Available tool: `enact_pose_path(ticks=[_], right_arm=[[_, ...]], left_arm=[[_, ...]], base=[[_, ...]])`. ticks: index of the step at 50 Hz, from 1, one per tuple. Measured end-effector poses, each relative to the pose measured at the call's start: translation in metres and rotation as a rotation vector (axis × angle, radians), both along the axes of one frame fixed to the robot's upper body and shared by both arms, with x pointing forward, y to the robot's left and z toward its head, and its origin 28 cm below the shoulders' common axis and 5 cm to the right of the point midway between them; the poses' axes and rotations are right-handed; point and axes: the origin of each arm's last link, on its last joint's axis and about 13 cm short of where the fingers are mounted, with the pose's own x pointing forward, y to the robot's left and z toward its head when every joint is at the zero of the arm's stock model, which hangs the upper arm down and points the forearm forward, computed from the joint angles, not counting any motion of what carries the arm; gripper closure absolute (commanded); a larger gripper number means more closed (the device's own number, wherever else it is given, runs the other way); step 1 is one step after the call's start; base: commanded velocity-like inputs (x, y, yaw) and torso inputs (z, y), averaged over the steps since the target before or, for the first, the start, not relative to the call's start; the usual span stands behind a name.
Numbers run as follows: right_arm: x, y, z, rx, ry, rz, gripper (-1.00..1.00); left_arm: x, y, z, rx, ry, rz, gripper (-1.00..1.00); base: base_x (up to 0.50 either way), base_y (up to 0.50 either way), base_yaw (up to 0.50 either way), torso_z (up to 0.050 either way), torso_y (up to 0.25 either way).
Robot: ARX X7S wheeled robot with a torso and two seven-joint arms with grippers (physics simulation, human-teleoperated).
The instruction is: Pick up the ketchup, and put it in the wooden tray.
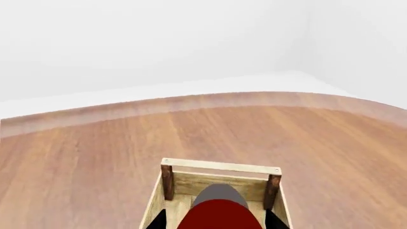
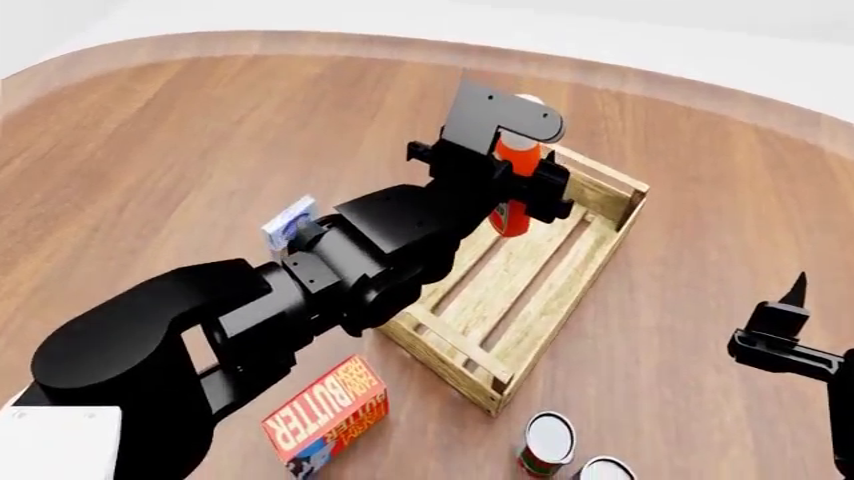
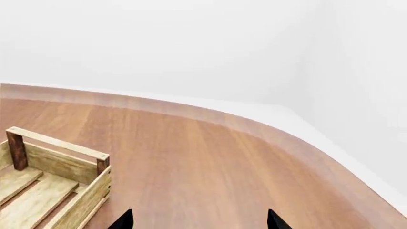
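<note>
My left gripper [image 2: 514,185] is shut on the ketchup [image 2: 515,190], an orange-red bottle held upright over the far end of the wooden tray [image 2: 607,250]. In the left wrist view the ketchup [image 1: 219,214] fills the space between the two black fingertips [image 1: 157,220], with the tray's far end wall [image 1: 219,168] just beyond it. My right gripper [image 3: 199,220] is open and empty, to the right of the tray, whose corner [image 3: 57,164] shows in the right wrist view. In the head view the right gripper [image 2: 787,320] sits at the right edge.
A red-orange butter box [image 2: 327,410] lies on the wooden floor at the tray's near left. Two short round cans [image 2: 547,442] stand just in front of the tray's near end. A small blue-and-white box [image 2: 288,222] lies left of the tray, partly behind my left arm.
</note>
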Motion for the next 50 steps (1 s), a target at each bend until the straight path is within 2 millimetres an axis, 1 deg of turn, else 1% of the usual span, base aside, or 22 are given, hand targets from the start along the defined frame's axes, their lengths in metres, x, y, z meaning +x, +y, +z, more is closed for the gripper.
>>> enact_pose_path(ticks=[18, 41, 50], right_arm=[[0.0000, 0.0001, 0.0000, 0.002, 0.000, -0.017, -1.00], [-0.0001, 0.0002, 0.0000, 0.004, 0.004, -0.028, -1.00], [-0.0001, 0.0002, 0.0000, 0.005, 0.004, -0.031, -1.00]], left_arm=[[0.0013, 0.0005, 0.0043, -0.020, 0.000, 0.020, 1.00], [0.0017, 0.0015, 0.0021, -0.012, -0.004, 0.033, 1.00], [0.0020, 0.0019, 0.0013, -0.006, -0.009, 0.035, 1.00]], base=[[0.00, 0.00, 0.00, 0.000, -0.150], [0.00, 0.00, 0.00, 0.002, -0.208], [0.00, 0.00, 0.00, 0.000, 0.000]])
